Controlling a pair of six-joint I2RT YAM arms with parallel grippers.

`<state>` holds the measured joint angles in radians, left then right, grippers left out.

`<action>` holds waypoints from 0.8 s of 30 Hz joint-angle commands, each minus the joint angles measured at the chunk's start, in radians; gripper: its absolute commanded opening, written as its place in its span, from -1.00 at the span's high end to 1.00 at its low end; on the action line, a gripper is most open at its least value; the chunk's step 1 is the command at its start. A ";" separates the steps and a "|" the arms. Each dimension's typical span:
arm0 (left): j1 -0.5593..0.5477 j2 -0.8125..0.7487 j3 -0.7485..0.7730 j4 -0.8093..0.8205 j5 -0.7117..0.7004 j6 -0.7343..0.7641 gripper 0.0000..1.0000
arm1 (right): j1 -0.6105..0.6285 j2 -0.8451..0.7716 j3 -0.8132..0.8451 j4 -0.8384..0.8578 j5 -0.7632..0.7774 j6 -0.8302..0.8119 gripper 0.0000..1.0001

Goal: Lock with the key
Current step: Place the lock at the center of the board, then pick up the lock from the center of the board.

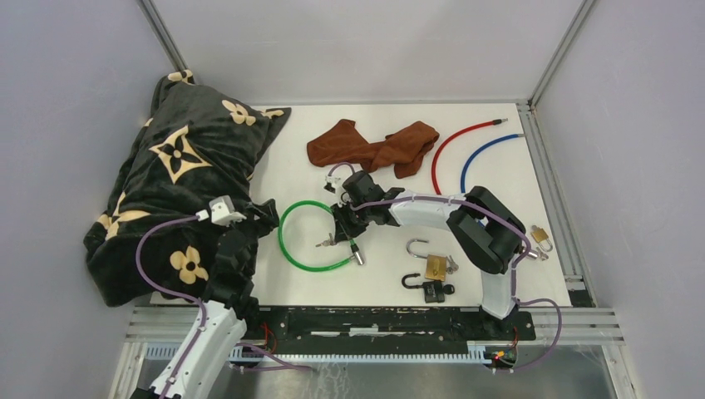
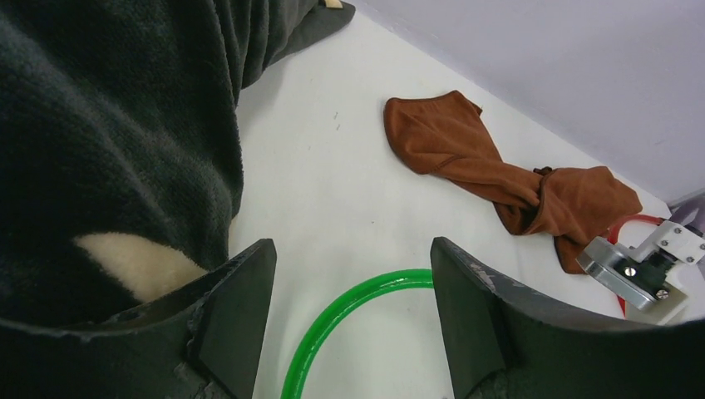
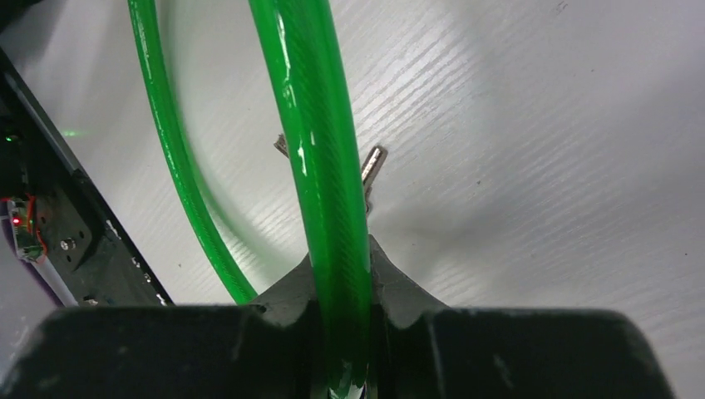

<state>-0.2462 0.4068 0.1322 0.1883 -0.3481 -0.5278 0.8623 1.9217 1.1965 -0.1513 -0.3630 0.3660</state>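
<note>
Two arms meet at a green cable lock (image 1: 309, 237), one gripping it and one not.
Dark flowered blanket (image 1: 179, 174) covers the nine o'clock side of the worktop (image 1: 499, 179). The left fingers (image 2: 241, 307) are at its edge, spread wide and holding nothing, with the cable's loop lying below their gap. The right fingers (image 3: 399, 291) are pinched on the cable at the loop's three o'clock side, and a key (image 1: 327, 243) lies inside the loop near them. Brown cloth (image 1: 374, 145) sits at twelve o'clock, red cable (image 1: 453, 145) and blue cable (image 1: 486, 148) at one, brass padlock (image 1: 435, 266) and black padlock (image 1: 431, 290) at five.
</note>
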 commanded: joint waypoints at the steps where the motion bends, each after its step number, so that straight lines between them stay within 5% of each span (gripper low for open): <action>1: 0.016 0.001 -0.016 0.015 0.040 -0.035 -0.50 | -0.003 -0.009 0.052 -0.049 0.024 -0.058 0.53; 10: 0.022 0.035 -0.023 0.025 0.053 -0.052 -0.54 | -0.005 -0.122 0.083 -0.274 0.368 -0.207 -0.91; 14: 0.030 0.032 -0.024 0.031 0.054 -0.054 -0.57 | -0.066 -0.209 0.012 -0.344 0.579 -0.265 -0.96; 24: 0.033 0.044 -0.028 0.037 0.075 -0.083 -0.58 | -0.457 -0.227 -0.135 -0.285 0.581 -0.316 -0.80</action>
<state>-0.2192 0.4423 0.1089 0.1886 -0.2871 -0.5621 0.4683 1.6516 1.0622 -0.4240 0.1711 0.0956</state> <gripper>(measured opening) 0.787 0.925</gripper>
